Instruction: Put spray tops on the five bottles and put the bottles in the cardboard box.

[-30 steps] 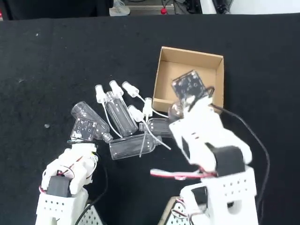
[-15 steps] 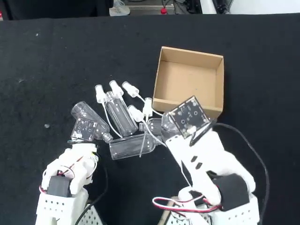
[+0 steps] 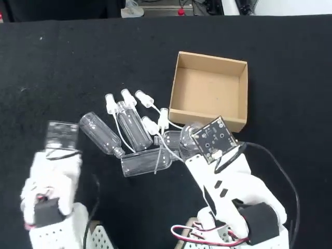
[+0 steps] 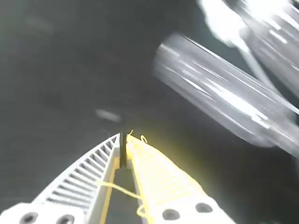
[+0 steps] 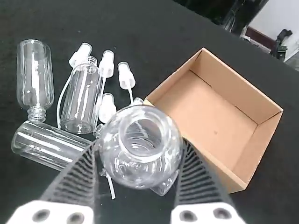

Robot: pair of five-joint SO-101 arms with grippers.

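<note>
High view: at far left, the left arm (image 3: 52, 171) stands over the black table (image 3: 62, 62) just beside the leftmost bottle (image 3: 101, 134), which lies with its open neck aimed at the heap. The left wrist view shows the left gripper (image 4: 124, 136) closed tip to tip on nothing, with a lying bottle just beyond it. Between the arms, loose spray tops (image 3: 128, 97) fan out on the far side of three more bottles (image 3: 145, 162). At right, the right gripper (image 5: 140, 150) clamps a capless bottle (image 5: 140, 135) by its body, mouth turned toward the wrist camera, just short of the cardboard box (image 3: 210, 65). The nearest spray top (image 3: 149, 124) lies just left of that bottle, so capping likely means a rightward reach by the left arm.
</note>
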